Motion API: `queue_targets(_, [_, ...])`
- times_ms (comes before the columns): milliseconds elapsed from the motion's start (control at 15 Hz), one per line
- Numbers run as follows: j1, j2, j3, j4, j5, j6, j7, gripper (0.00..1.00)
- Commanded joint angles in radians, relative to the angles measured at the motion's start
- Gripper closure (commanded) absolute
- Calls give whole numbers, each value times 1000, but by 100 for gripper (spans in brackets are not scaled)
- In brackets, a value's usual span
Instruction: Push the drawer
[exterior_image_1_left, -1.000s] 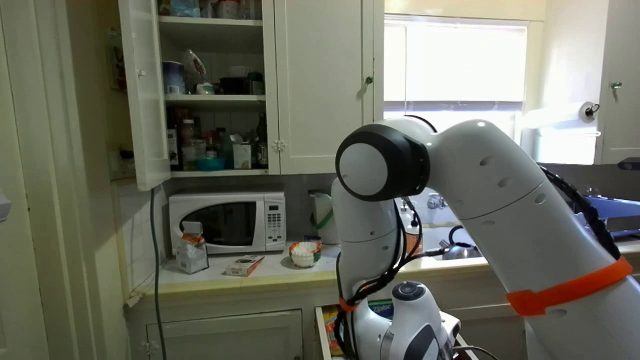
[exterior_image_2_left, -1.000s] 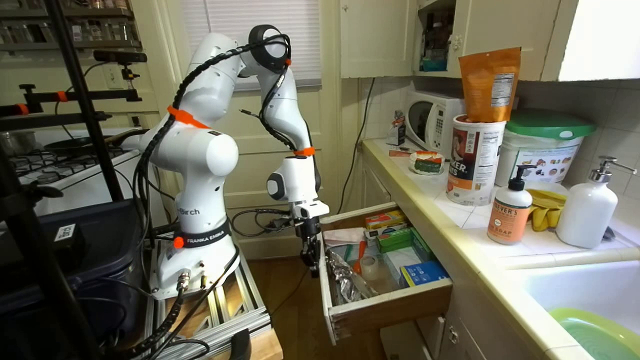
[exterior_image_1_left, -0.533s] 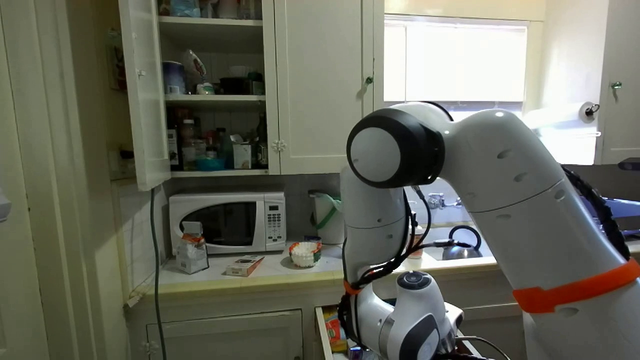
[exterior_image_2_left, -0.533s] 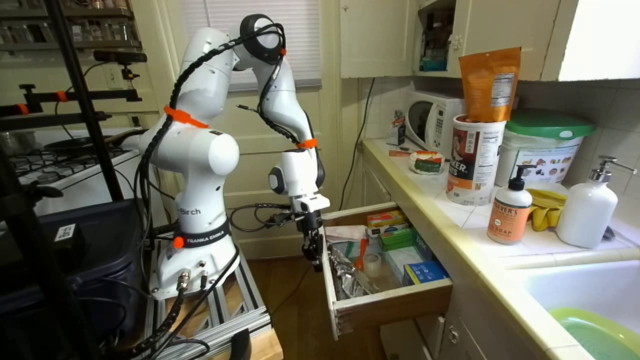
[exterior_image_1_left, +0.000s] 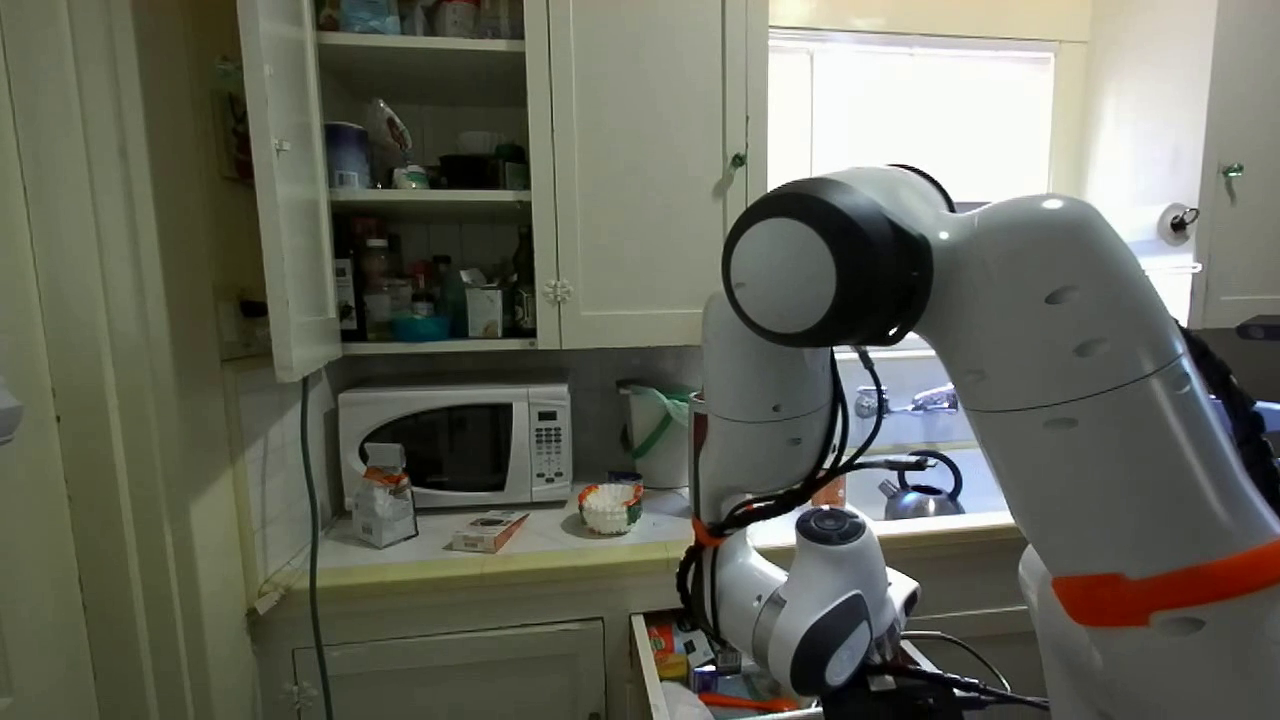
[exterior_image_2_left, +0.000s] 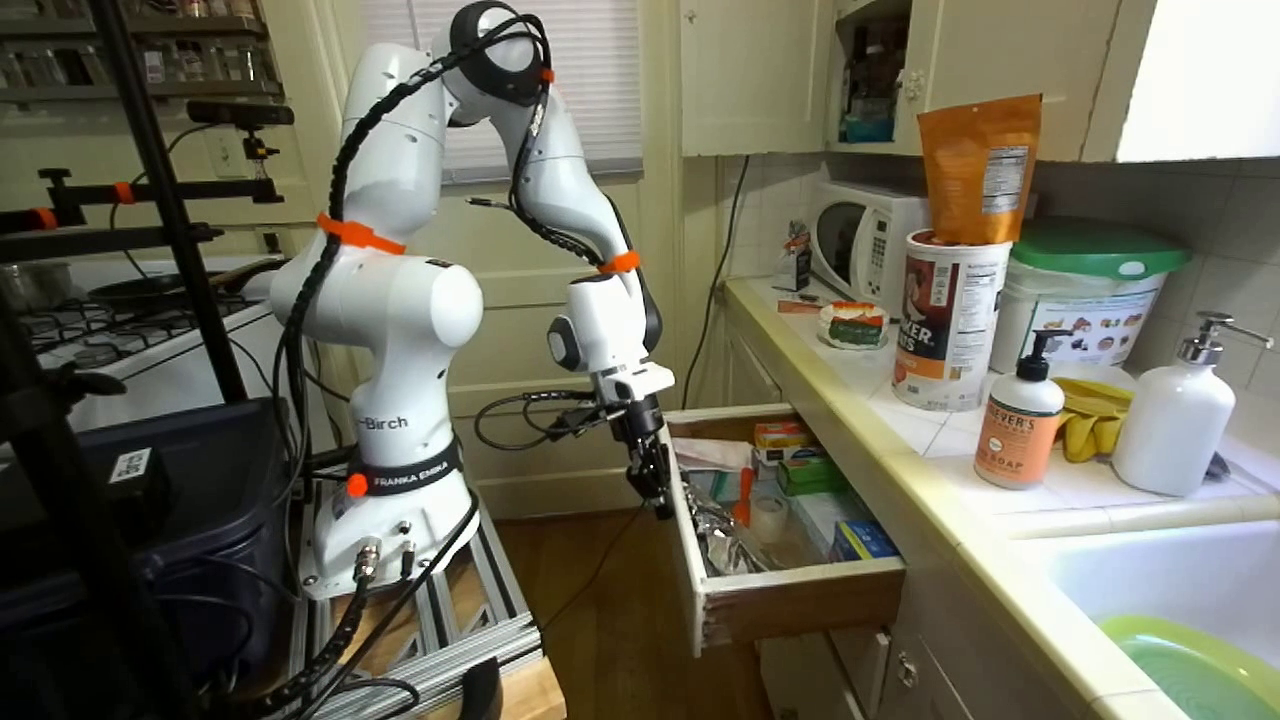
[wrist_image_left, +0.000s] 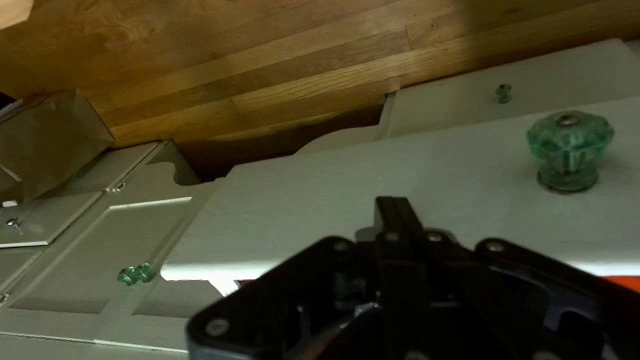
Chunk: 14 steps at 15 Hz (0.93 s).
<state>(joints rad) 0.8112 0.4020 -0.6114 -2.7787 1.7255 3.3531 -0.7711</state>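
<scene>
The drawer (exterior_image_2_left: 800, 603) is pulled partly out from under the counter, with colourful boxes, foil and an orange utensil inside. Its left wall (exterior_image_1_left: 650, 665) shows in an exterior view, partly behind the arm. In the wrist view its flat white front (wrist_image_left: 300, 205) lies across the middle, with a green glass knob (wrist_image_left: 569, 150) right of the fingers. My gripper (exterior_image_2_left: 662, 508) is outside the drawer front, against or very near it, tilted downward. In the wrist view the fingers (wrist_image_left: 392, 202) are together with nothing between them. In an exterior view the fingertips are out of frame.
The counter edge (exterior_image_2_left: 880, 430) runs above the drawer. A soap bottle (exterior_image_2_left: 1020, 420), an oats canister (exterior_image_2_left: 950, 320) and a microwave (exterior_image_1_left: 455, 440) stand on the counter. An upper cabinet door (exterior_image_1_left: 290, 190) hangs open. A cardboard box (wrist_image_left: 55, 135) stands on the floor.
The drawer has moved inward toward the cabinet. The gripper has moved with its front, to the right in an exterior view, and tilted more. The arm's elbow has risen.
</scene>
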Motion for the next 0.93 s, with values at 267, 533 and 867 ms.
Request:
queue_targets(267, [107, -60, -162, 10, -50, 14, -63, 100])
queue_targets(533, [118, -85, -182, 32, -15, -28, -133, 100])
queue_targets(867, [75, -173, -166, 33, 93, -27, -302, 89])
